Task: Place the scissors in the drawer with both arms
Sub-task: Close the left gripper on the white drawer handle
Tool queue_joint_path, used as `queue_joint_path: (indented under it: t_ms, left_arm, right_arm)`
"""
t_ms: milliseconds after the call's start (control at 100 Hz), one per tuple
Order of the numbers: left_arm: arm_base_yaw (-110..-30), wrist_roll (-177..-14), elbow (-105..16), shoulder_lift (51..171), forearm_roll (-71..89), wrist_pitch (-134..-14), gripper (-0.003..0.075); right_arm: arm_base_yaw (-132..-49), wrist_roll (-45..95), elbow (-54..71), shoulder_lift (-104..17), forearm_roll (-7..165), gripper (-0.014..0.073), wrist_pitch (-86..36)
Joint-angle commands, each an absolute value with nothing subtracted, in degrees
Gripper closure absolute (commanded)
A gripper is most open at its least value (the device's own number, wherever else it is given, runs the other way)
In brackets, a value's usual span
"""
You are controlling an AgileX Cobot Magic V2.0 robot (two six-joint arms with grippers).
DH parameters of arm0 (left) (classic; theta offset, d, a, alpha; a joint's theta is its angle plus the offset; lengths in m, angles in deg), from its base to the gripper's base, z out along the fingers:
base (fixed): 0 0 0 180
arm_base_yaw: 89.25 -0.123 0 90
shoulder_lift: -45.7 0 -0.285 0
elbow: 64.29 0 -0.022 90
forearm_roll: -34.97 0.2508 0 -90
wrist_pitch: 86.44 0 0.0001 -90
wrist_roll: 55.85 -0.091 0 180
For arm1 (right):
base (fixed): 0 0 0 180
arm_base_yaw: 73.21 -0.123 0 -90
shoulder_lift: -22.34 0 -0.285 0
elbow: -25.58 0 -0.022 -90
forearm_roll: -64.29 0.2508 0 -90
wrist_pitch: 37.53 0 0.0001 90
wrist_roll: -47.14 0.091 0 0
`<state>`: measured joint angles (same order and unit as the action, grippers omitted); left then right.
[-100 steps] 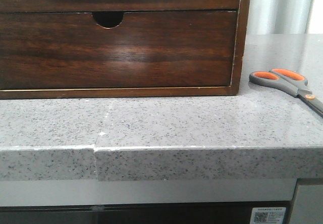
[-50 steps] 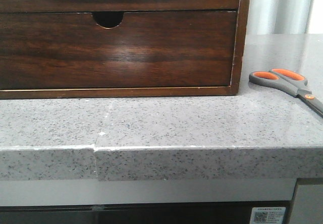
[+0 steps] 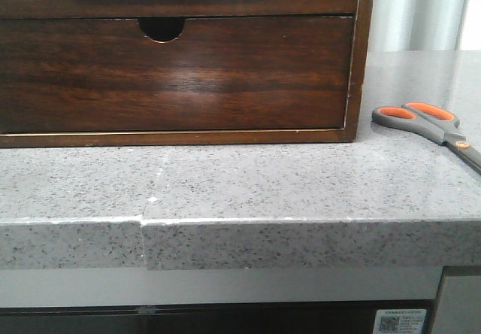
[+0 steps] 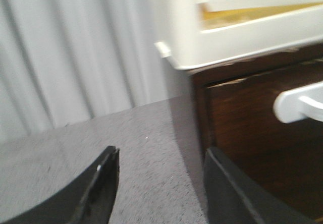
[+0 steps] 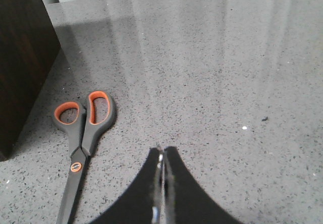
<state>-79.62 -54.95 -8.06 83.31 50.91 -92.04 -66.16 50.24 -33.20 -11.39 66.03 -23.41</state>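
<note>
The scissors (image 3: 428,124) lie flat on the grey counter to the right of the wooden casing, loops toward the casing. In the right wrist view the scissors (image 5: 83,133) lie beside my right gripper (image 5: 161,153), which is shut, empty and apart from them. The dark brown drawer (image 3: 176,74) is closed in its casing, its half-round notch (image 3: 161,28) at the top edge. My left gripper (image 4: 161,156) is open and empty above the counter beside the casing's side (image 4: 252,133). Neither arm shows in the front view.
A white tray (image 4: 227,27) sits on top of the wooden casing (image 3: 359,56); a white handle-like piece (image 4: 298,103) sticks out near its side. Grey speckled counter (image 3: 240,183) runs to a front edge with a seam. Curtains hang behind.
</note>
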Motion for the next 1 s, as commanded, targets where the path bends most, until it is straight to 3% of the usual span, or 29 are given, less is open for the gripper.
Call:
queue_joint_path:
  t_ms: [0,320,610,990]
  left_arm:
    - [-75.79,-54.9,-12.13,86.88,57.11,-97.57,0.0356]
    - [-63.42,-54.9,-17.82,97.64,81.44,-97.56,0.0356]
    - [-59.46,-54.9,-23.32,106.39,102.03,-94.47,0.0356]
    - [-56.05,-54.9,-27.39,113.91,104.96,-91.57,0.0356]
  right_arm:
    - [-66.41,49.88,-31.51,-12.1,66.17,0.0655,-27.19]
    - [-66.41,49.88,-31.51,-12.1,66.17,0.0655,-26.81]
    - [-66.41,49.88,-31.51,-12.1,66.17,0.0655,-26.3]
    - [-66.41,49.88,-31.51,-12.1,66.17,0.0655,-26.42]
